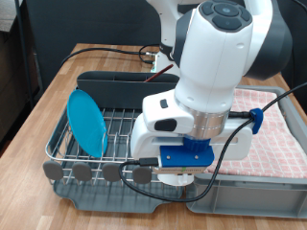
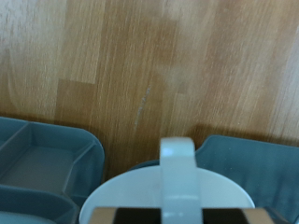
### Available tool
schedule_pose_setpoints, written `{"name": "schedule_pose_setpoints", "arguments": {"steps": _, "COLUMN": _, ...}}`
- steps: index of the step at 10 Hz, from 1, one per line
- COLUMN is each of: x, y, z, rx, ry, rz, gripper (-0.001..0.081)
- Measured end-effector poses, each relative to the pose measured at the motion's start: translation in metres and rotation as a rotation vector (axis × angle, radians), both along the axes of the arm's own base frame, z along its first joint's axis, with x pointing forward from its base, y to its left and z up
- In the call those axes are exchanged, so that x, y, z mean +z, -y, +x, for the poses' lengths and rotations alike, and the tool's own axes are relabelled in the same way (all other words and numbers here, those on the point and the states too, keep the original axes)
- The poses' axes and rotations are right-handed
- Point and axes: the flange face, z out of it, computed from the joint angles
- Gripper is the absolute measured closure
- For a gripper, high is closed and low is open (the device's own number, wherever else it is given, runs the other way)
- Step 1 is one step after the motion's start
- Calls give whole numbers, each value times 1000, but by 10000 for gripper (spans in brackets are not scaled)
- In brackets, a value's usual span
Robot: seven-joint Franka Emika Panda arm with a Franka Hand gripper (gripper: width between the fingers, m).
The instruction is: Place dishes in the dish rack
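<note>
The light-blue plate (image 1: pixel 86 122) stands on edge in the silver wire dish rack (image 1: pixel 123 125), at the exterior view's left. My gripper (image 1: pixel 176 175) hangs low over the rack's near right corner, mostly hidden by the blue wrist mount. The white mug (image 2: pixel 168 194) sits right at the fingertips in the wrist view, with its handle (image 2: pixel 177 163) pointing toward the camera. It also shows as a white shape under the hand in the exterior view (image 1: pixel 171 178). The gripper looks shut on the mug. The wooden spoon is out of view but for what looks like its handle, at the back of the rack.
The grey crate lined with pink checked cloth (image 1: pixel 278 120) stands against the rack on the exterior view's right. A black cable (image 1: pixel 96 53) runs over the wooden table (image 1: pixel 58 86) behind the rack. Grey plastic corners (image 2: pixel 47 163) flank the mug in the wrist view.
</note>
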Motion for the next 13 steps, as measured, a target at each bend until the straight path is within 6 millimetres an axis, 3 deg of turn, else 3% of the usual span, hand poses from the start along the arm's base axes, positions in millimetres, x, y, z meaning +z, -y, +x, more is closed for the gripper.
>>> {"name": "schedule_pose_setpoints", "arguments": {"steps": 2, "x": -11, "y": 3, "z": 4, "rx": 2, "ry": -15, "rz": 6, "gripper": 735}}
{"name": "schedule_pose_setpoints", "arguments": {"steps": 3, "x": -17, "y": 4, "z": 5, "rx": 1, "ry": -14, "rz": 12, "gripper": 658}}
{"name": "schedule_pose_setpoints", "arguments": {"steps": 4, "x": -22, "y": 6, "z": 6, "rx": 2, "ry": -13, "rz": 16, "gripper": 658}}
{"name": "schedule_pose_setpoints", "arguments": {"steps": 5, "x": -27, "y": 7, "z": 6, "rx": 3, "ry": -12, "rz": 18, "gripper": 453}}
{"name": "schedule_pose_setpoints", "arguments": {"steps": 6, "x": -30, "y": 7, "z": 7, "rx": 14, "ry": -15, "rz": 26, "gripper": 453}}
{"name": "schedule_pose_setpoints", "arguments": {"steps": 7, "x": -30, "y": 8, "z": 7, "rx": 32, "ry": -31, "rz": 38, "gripper": 278}}
{"name": "schedule_pose_setpoints", "arguments": {"steps": 8, "x": -28, "y": 7, "z": 9, "rx": 53, "ry": -53, "rz": 52, "gripper": 278}}
{"name": "schedule_pose_setpoints", "arguments": {"steps": 9, "x": -22, "y": 7, "z": 12, "rx": 73, "ry": -68, "rz": 69, "gripper": 107}}
{"name": "schedule_pose_setpoints", "arguments": {"steps": 10, "x": -13, "y": 5, "z": 15, "rx": 91, "ry": -85, "rz": 83, "gripper": 34}}
{"name": "schedule_pose_setpoints", "arguments": {"steps": 13, "x": 23, "y": -1, "z": 19, "rx": 105, "ry": -143, "rz": 101, "gripper": 9}}
